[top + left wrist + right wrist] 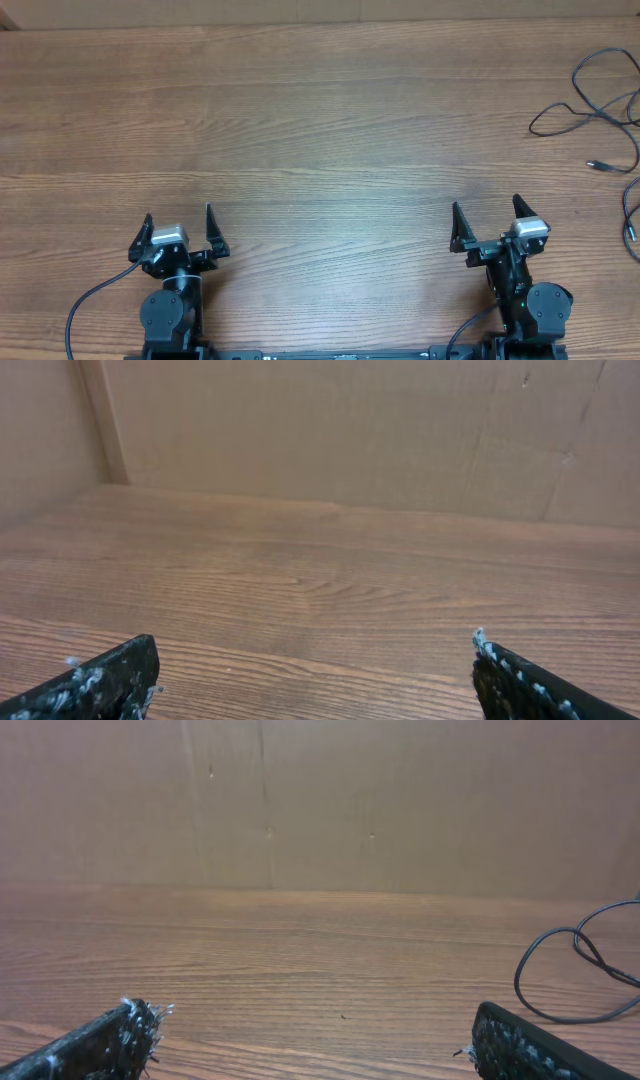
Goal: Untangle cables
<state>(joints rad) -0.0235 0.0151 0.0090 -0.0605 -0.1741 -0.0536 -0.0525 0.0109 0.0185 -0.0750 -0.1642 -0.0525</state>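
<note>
The cables [600, 105] are thin black wires, looped and crossing, at the far right edge of the wooden table, partly cut off by the overhead view's edge. A small plug end [594, 164] lies on the wood. One loop of them shows at the right of the right wrist view [560, 970]. My left gripper [179, 229] is open and empty near the table's front left, far from the cables; it also shows in the left wrist view [315, 670]. My right gripper [487, 222] is open and empty at the front right, short of the cables; it also shows in the right wrist view [310, 1040].
A brown cardboard wall [320, 800] stands along the table's far side and also shows in the left wrist view [350, 430]. Bare wood [300, 120] spreads between the arms and the wall. Thick black arm cables [85, 305] run by the bases.
</note>
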